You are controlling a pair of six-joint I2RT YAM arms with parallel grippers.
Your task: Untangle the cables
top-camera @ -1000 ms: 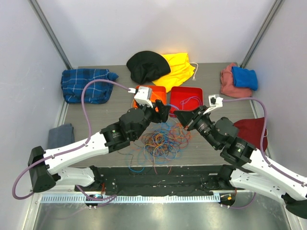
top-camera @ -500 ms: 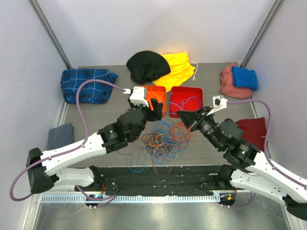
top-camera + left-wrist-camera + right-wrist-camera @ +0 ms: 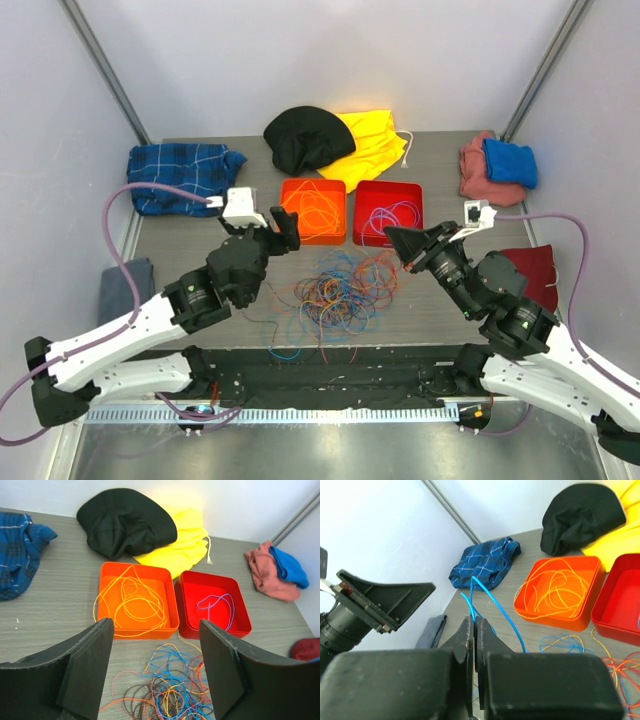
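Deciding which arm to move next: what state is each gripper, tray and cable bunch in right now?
left gripper: open, empty.
right gripper: shut on a blue cable.
blue cable: pinched, looping up from the gripper.
orange tray: holds orange cables.
red tray: holds a purple-blue cable.
cable pile: tangled, in front of the trays.

No text, label, brand, number or sign could be read in any view. The orange plastic tray point(image 3: 155, 570) and the red plastic tray point(image 3: 195, 587) bore no legible marks.
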